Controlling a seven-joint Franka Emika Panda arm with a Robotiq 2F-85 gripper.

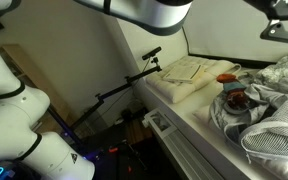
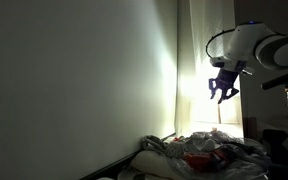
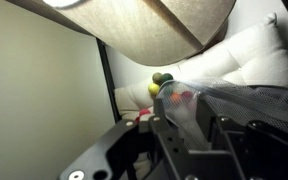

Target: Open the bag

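1. Gripper (image 2: 224, 90) hangs high above the bed (image 1: 184, 128), jaws partly open, holding nothing.
2. I see the arm (image 2: 267, 45) reach in level, wrist bent downward.
3. Mesh bag (image 1: 274, 132) lies among crumpled clothes (image 1: 284, 80) by the bed's long edge.

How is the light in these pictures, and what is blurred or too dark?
In an exterior view the bright curtain backlights everything: the claw is a dark silhouette and the wall is in shadow. In an exterior view the light is even, but the near robot arm looks soft. In the wrist view the claw is dark and blurred, glare burns the top edge, and the clear bag shines.
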